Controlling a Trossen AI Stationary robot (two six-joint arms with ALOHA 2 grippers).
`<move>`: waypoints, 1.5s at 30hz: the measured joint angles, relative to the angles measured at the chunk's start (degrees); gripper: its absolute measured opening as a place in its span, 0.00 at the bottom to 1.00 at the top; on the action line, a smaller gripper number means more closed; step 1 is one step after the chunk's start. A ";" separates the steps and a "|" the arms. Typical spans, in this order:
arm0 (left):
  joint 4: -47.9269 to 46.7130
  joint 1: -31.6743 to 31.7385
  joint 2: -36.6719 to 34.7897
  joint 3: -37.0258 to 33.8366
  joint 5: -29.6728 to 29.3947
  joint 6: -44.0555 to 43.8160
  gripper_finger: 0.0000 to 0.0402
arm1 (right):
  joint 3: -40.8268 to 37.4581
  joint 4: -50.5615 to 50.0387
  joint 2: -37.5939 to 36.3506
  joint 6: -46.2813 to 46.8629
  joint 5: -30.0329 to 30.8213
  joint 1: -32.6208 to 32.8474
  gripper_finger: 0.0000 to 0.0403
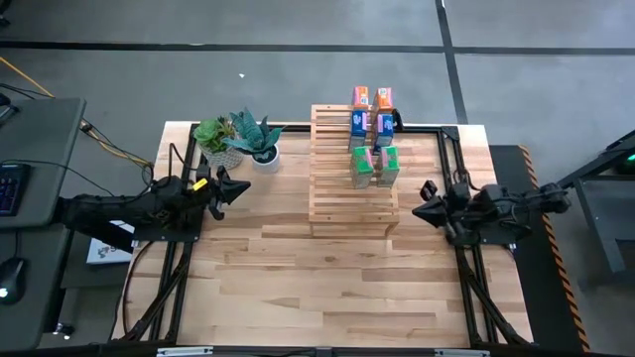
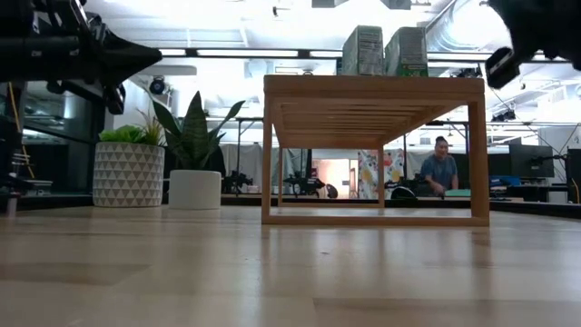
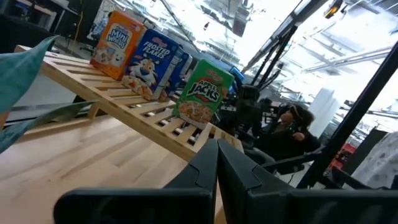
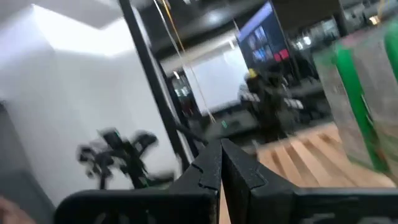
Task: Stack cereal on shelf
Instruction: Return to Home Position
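Cereal (image 1: 373,129) stood complete on the shelf (image 1: 332,178). All six boxes were upright along the shelf's right side, two abreast in three rows. The orange pair (image 1: 372,97) was at the shelf's end level with the potted plants (image 1: 238,139), the blue pair (image 1: 371,124) came next, and the green pair (image 1: 374,167) stood about mid-shelf. No box was left on the table (image 1: 298,288).

The left arm (image 1: 149,208) hung off the shelf's left side. Its jaws were pressed together and empty, aimed across the slats toward the boxes, with the bare left half of the shelf between them and the cereal. The right arm (image 1: 496,208) hung off the shelf's right side. Its jaws were likewise pressed together and held nothing, with the tips near the shelf's right edge and just past the green pair.

The relation that mattered was this one: the line of boxes ran lengthwise down the shelf's right edge, and the right arm was much the nearer to it, the green boxes being closest. The stacking looked finished, so what remained was probably only the retreat. For that, each arm would do best to draw straight away from the shelf on its own side. A swing of the right arm along the shelf's edge could clip a green box and topple the row behind it. The left arm had ample room.
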 joint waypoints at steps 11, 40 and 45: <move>-1.03 -0.02 0.04 0.00 -0.01 0.04 0.00 | 2.05 -14.82 0.03 -11.17 -1.66 -7.41 0.00; -1.01 -0.02 0.03 0.00 -0.02 0.01 0.00 | 2.12 -24.02 1.34 -8.64 -4.74 -10.43 0.00; -1.01 -0.02 0.04 0.00 -0.02 0.03 0.00 | 2.12 -24.03 1.34 -8.65 -4.72 -10.43 0.00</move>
